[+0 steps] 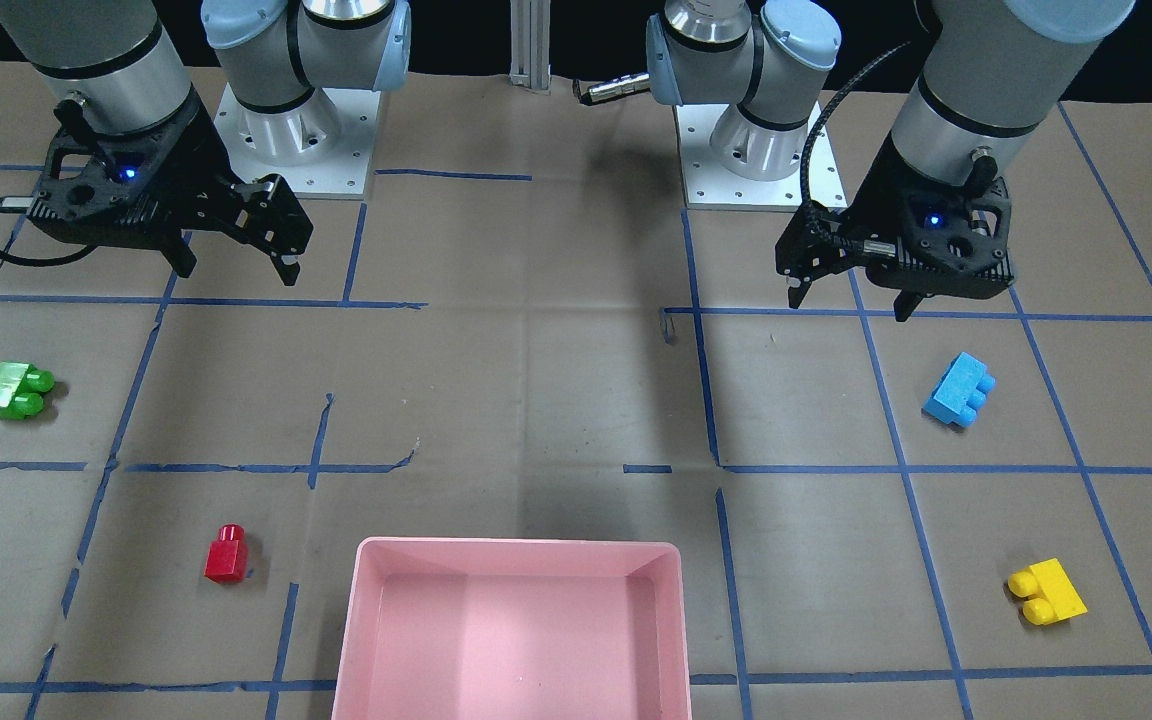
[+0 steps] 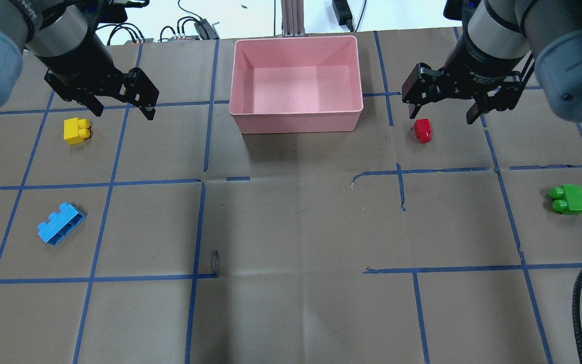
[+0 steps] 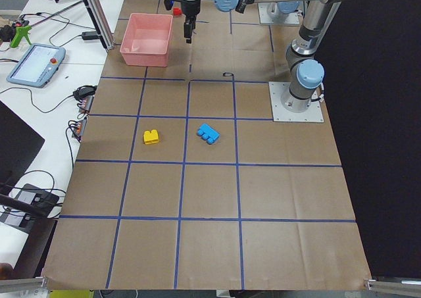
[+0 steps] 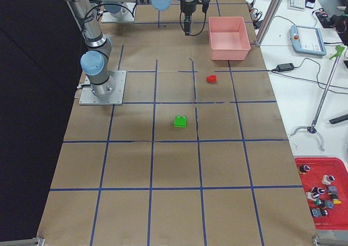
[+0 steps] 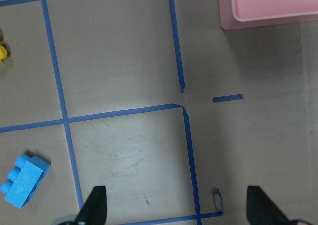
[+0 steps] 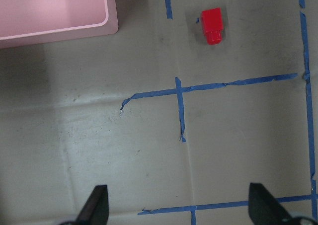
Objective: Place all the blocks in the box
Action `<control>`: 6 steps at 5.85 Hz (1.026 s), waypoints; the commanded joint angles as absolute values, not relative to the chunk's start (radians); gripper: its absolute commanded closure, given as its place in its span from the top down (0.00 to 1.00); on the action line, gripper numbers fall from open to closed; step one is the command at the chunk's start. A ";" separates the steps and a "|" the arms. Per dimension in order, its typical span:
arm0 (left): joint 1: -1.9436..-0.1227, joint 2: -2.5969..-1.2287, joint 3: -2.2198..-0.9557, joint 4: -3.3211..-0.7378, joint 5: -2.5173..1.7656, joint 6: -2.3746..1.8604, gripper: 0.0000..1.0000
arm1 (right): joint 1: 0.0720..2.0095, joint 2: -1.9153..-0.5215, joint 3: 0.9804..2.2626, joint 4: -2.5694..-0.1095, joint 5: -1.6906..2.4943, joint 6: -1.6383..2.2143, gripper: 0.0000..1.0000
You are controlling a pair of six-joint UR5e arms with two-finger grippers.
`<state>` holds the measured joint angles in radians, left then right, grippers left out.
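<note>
Spread wide, clasping nothing, at left gripper (image 2: 123,112) and right gripper (image 2: 443,116). Close by the right one: red block (image 2: 423,130), beside the box (image 2: 296,122), not in it. Farther out on the table (image 2: 296,227): yellow block (image 2: 76,131), blue block (image 2: 60,223), green block (image 2: 567,199). Box bare; seemingly all four left to do.

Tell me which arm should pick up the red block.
Right. The right gripper hangs open on the same side of the box as the red block, which its wrist camera sees; the left gripper is beyond the box, nearer the blue block.
</note>
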<state>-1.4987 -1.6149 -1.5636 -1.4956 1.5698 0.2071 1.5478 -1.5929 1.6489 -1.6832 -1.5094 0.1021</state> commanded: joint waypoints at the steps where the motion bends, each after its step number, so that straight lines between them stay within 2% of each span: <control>1: -1.499 -1.615 -1.560 -1.496 1.566 0.207 0.99 | 1.548 -1.589 1.658 -1.684 -1.509 0.103 1.00; 6: -1.500 -1.615 -1.563 -1.497 1.572 0.206 0.99 | 1.548 -1.594 1.648 -1.683 -1.508 0.104 1.00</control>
